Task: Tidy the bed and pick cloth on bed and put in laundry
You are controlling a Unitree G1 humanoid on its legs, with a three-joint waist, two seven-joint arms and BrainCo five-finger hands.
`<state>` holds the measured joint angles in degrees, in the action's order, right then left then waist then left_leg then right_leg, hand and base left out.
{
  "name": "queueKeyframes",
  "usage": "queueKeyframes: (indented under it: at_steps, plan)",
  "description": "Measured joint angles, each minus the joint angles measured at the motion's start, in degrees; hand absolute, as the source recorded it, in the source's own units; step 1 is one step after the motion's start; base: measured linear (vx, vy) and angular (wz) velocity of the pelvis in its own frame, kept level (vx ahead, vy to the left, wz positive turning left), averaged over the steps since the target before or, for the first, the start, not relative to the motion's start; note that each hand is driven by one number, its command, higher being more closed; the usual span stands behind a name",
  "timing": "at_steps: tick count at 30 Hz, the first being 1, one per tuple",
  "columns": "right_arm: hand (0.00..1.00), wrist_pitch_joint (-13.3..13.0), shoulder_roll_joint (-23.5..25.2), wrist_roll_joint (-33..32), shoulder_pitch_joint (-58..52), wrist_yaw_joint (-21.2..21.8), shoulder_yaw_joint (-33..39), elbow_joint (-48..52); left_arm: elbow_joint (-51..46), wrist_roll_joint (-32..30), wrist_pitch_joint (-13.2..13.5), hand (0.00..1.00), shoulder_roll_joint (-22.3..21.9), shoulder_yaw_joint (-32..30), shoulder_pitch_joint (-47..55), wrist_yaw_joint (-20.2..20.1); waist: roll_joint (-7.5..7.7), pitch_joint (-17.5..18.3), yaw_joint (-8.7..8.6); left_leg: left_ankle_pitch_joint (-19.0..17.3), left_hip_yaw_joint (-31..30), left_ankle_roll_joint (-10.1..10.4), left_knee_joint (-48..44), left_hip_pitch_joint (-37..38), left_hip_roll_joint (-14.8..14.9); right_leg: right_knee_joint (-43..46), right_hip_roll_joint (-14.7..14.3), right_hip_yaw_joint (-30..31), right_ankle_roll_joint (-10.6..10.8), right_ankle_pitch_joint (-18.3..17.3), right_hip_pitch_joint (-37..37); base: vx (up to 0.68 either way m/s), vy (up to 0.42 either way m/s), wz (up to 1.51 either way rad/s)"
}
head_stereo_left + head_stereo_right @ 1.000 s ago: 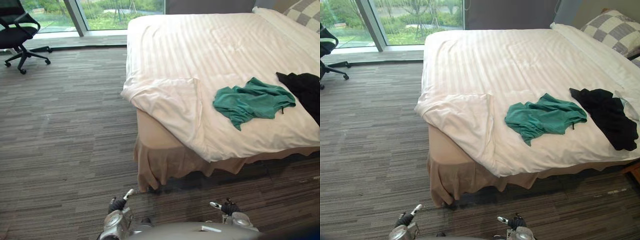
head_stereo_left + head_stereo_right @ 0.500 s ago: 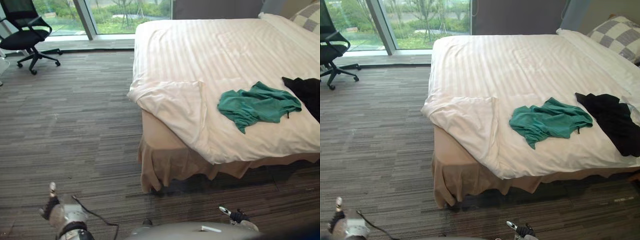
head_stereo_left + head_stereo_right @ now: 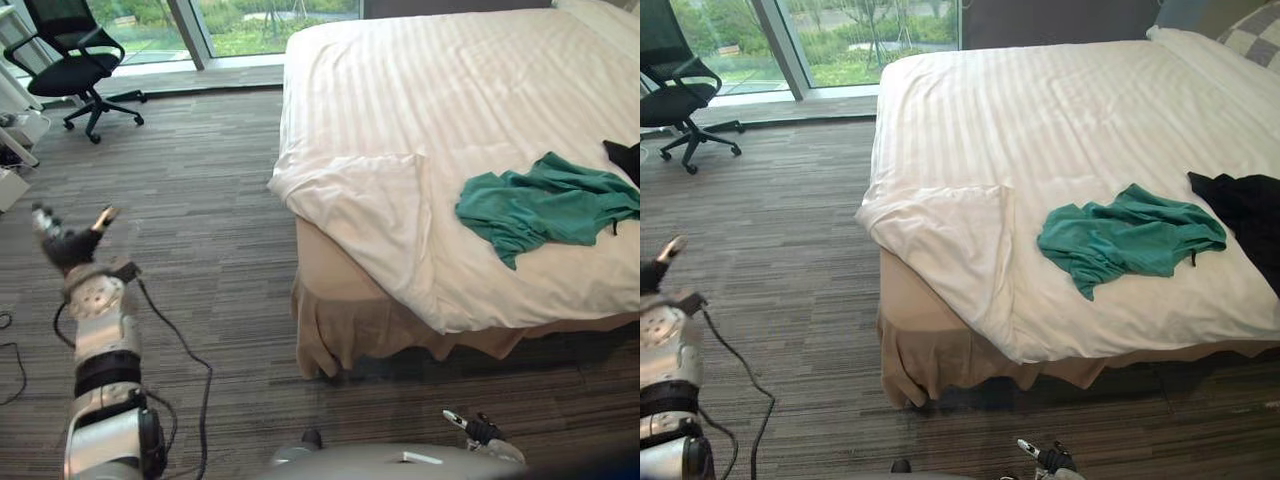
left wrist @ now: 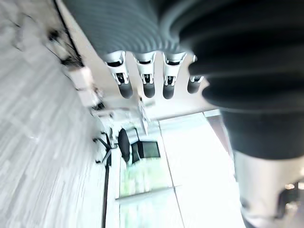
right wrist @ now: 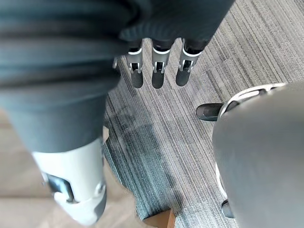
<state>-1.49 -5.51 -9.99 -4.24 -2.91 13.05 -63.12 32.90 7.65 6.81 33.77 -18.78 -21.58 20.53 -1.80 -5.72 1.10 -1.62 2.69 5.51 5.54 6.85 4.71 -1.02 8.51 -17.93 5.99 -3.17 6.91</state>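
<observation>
Grey striped carpet [image 3: 200, 200] surrounds a bed [image 3: 430, 90] made up in white striped linen, with its near corner folded back. A crumpled green cloth [image 3: 545, 205] lies on the cover near the closer edge, and a black garment [image 3: 1252, 212] sits just beside it. A black office chair [image 3: 75, 60] stands well apart. The robot's left hand [image 3: 68, 243] is raised over the carpet away from the bed, fingers straight and empty. Its right hand [image 5: 158, 71] hangs low, fingers straight too, holding nothing.

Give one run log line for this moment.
left hand: open, up over carpet | right hand: open, low | green cloth: on bed, untouched | black cloth: beside it
</observation>
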Motion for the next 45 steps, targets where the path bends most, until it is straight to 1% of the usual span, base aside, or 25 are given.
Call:
queueKeyframes:
  at_steps: [1,2,3,4,5,6,8,9,13,15,18,20,23,24,25,28,29,33,36,38,40,42,44,45]
  plan:
    - [0.00,0.0,0.0,0.0,-0.1,0.1,0.0,0.4,0.0,-1.7,-0.2,0.00,0.8,1.0,-0.7,-0.2,-0.01,0.0,-0.23,-0.1,0.0,-0.1,0.0,-0.1,0.0,0.0,0.0,0.2,-0.2,0.1,-0.3,-0.02,0.008,-0.22]
    - [0.00,0.0,0.1,-0.2,-0.5,0.3,0.2,0.8,-0.1,-4.6,-0.7,0.00,1.5,3.2,-2.7,-0.2,-0.10,-0.1,-0.88,-0.2,0.2,-0.3,0.0,-0.4,0.0,0.0,0.0,0.6,-0.3,0.3,-0.8,-0.02,0.007,-0.11]
    - [0.00,0.0,0.1,-0.2,-0.7,0.3,0.4,1.0,-0.3,-5.6,-1.0,0.00,1.6,4.2,-3.7,-0.2,-0.10,-0.1,-1.09,-0.2,0.2,-0.3,0.0,-0.6,0.0,0.1,0.0,0.7,-0.3,0.3,-1.0,-0.03,0.012,-0.11]
    - [0.00,0.0,0.1,-0.3,-0.7,0.4,0.5,1.0,-0.9,-8.8,-1.6,0.00,1.7,5.9,-5.3,-0.2,-0.11,-0.1,-1.48,-0.2,0.6,-0.3,0.0,-1.0,0.0,0.3,0.0,1.2,-0.2,0.3,-1.8,-0.03,0.015,-0.16]
    - [0.00,0.0,0.1,-0.5,-0.7,0.5,1.0,1.2,-1.2,-11.7,-1.8,0.00,1.7,7.6,-6.4,-0.3,-0.30,-0.2,-1.60,-0.2,1.3,-0.3,0.0,-1.4,0.0,0.8,0.0,1.8,-0.2,0.3,-2.6,-0.03,0.014,-0.17]
    - [0.00,0.0,0.1,-0.5,-0.7,0.5,1.2,1.4,-1.2,-12.8,-1.9,0.00,1.7,8.4,-6.8,-0.3,-0.43,-0.3,-1.80,-0.2,1.4,-0.3,0.0,-1.5,0.0,0.9,0.0,1.9,-0.2,0.3,-2.9,-0.02,0.008,-0.18]
    - [0.00,-0.1,0.0,-0.6,-0.6,0.5,2.3,1.5,-1.1,-17.5,-3.2,0.00,1.7,11.1,-8.5,-0.4,-1.12,-0.9,-2.91,-0.2,1.8,-0.3,-0.3,-2.1,0.0,1.3,0.0,2.6,-0.3,0.3,-3.9,-0.01,-0.002,-0.11]
    - [0.00,-0.1,-0.1,-0.6,-0.5,0.4,2.3,1.6,-1.1,-18.2,-3.5,0.00,1.7,11.5,-9.1,-0.4,-1.23,-1.1,-3.18,-0.2,1.8,-0.3,-0.4,-2.3,0.0,1.4,0.0,2.7,-0.3,0.4,-4.2,-0.01,-0.005,-0.05]
    - [0.00,-0.2,-0.4,-0.7,0.2,0.2,2.9,3.4,-0.6,-22.9,-4.6,0.00,1.7,14.9,-15.7,-0.4,-2.48,-3.8,-3.75,-0.1,2.9,-0.5,-1.4,-5.5,0.2,2.0,-0.1,3.3,-0.9,1.1,-7.7,-0.03,-0.002,-0.07]
    - [0.00,-0.2,-0.3,-1.4,0.8,-0.1,3.5,3.6,-0.8,-23.0,-5.0,0.00,1.8,15.9,-18.1,-0.4,-2.49,-4.6,-3.90,0.0,3.2,-0.5,-1.8,-7.2,0.2,2.1,-0.1,4.4,-0.6,1.5,-9.6,-0.02,-0.001,-0.15]
    - [0.00,-0.2,0.0,-2.4,3.1,-0.3,3.4,3.8,-2.3,-24.7,-5.4,0.00,2.3,17.6,-21.3,-0.5,-2.42,-7.3,-4.71,0.0,3.8,-0.5,-2.8,-9.6,0.3,3.0,0.0,5.3,-0.5,1.8,-12.4,-0.02,-0.007,-0.12]
    - [0.00,-0.3,0.3,-2.8,4.5,-0.7,3.3,4.3,-2.9,-25.2,-5.6,0.00,2.4,19.8,-24.5,-0.6,-2.08,-9.2,-4.73,0.0,4.7,-0.5,-4.1,-12.1,0.3,3.9,0.1,6.1,-0.5,1.8,-14.9,-0.03,-0.013,-0.11]
    - [0.00,-0.8,0.7,-3.4,4.5,-1.3,2.3,6.3,-2.9,-25.4,-6.4,0.00,2.4,22.4,-28.2,-0.6,-1.97,-10.2,-4.74,0.0,4.8,-0.5,-5.9,-14.8,0.4,5.2,0.3,6.5,-0.6,1.7,-17.4,-0.01,-0.012,0.03]
    - [0.00,-1.1,1.0,-3.5,4.6,-1.3,2.1,7.2,-3.0,-25.4,-6.5,0.00,2.4,23.3,-29.6,-0.6,-1.90,-10.4,-4.69,0.0,4.9,-0.5,-6.7,-16.1,0.5,5.8,0.3,7.1,-0.6,1.7,-18.5,0.01,-0.020,0.06]
    - [0.00,-1.4,1.3,-4.1,4.6,-1.3,2.0,8.3,-3.0,-26.4,-6.6,0.00,2.4,24.5,-31.6,-0.6,-1.80,-11.8,-4.76,-0.1,5.1,-0.4,-7.9,-16.7,0.6,6.5,0.4,8.1,-0.7,1.6,-18.8,0.02,-0.015,0.05]
    - [0.00,-1.5,1.9,-4.5,4.7,-1.6,2.0,10.0,-3.8,-27.5,-6.6,0.00,2.4,27.0,-34.1,-0.6,-1.38,-12.7,-4.67,-0.3,6.3,-0.1,-11.3,-19.7,0.9,9.0,0.7,9.3,-0.9,1.5,-21.5,-0.01,-0.014,0.01]
    - [0.00,-1.7,2.6,-5.0,4.7,-1.7,1.8,11.4,-4.2,-27.6,-6.6,0.00,2.5,28.4,-36.0,-0.7,-0.95,-13.5,-4.73,-0.7,6.4,-0.1,-13.6,-21.7,1.4,10.7,0.7,9.4,-1.0,1.4,-23.1,-0.01,-0.041,0.05]
    - [0.00,-2.0,2.9,-5.6,4.9,-1.9,0.6,13.5,-4.3,-27.6,-6.7,0.00,2.4,31.1,-39.7,-0.8,-0.59,-14.5,-4.49,-1.9,7.8,-0.1,-17.0,-24.7,2.5,13.3,0.6,11.0,-1.2,1.3,-26.2,0.00,-0.007,-0.05]
    - [0.00,-2.2,3.1,-5.7,4.9,-2.0,-0.3,15.2,-4.0,-28.8,-7.8,0.00,1.0,32.9,-42.3,-2.6,-0.54,-14.9,-4.53,-2.4,8.4,-0.2,-18.0,-26.2,2.6,13.9,0.7,11.4,-1.1,1.3,-27.7,0.00,0.008,-0.04]
    - [0.00,-2.2,3.3,-6.2,4.9,-2.1,-0.3,16.2,-2.9,-29.5,-7.7,0.00,0.5,34.5,-43.8,-3.3,-0.45,-15.2,-4.42,-2.9,9.5,-0.3,-18.9,-26.7,2.9,13.9,0.7,11.4,-1.1,1.4,-28.0,-0.01,0.015,-0.06]
    - [0.00,-2.4,3.7,-6.6,4.9,-2.1,-0.3,17.2,1.2,-29.8,-7.7,0.00,0.4,37.2,-47.4,-5.8,-0.30,-15.7,-4.39,-3.0,9.7,-0.3,-19.8,-28.2,3.1,14.0,0.7,11.6,-1.1,1.4,-29.2,-0.04,0.008,-0.03]
    - [0.00,-2.5,3.8,-6.7,5.1,-2.2,-0.3,17.7,5.3,-30.6,-8.0,0.00,0.0,38.1,-49.1,-8.0,-0.27,-15.7,-4.31,-3.0,10.8,-0.2,-19.9,-29.3,3.2,14.0,0.6,11.9,-1.1,1.4,-30.5,-0.05,-0.003,-0.08]
    - [0.00,-2.4,3.8,-6.8,5.2,-2.4,-0.4,18.5,9.5,-32.0,-8.8,0.00,-1.4,38.5,-50.2,-10.0,-0.11,-16.0,-4.16,-3.0,11.3,-0.3,-19.9,-30.0,3.4,14.0,0.5,12.2,-1.0,1.4,-31.4,-0.04,-0.008,-0.10]
    - [0.00,-2.3,3.9,-6.9,5.3,-2.4,-0.6,18.6,11.6,-32.2,-9.0,1.00,-2.4,38.6,-50.5,-11.7,0.19,-16.2,-3.94,-3.0,11.9,-0.2,-20.0,-30.0,3.5,14.0,0.5,12.2,-1.0,1.5,-31.6,-0.03,-0.013,-0.13]
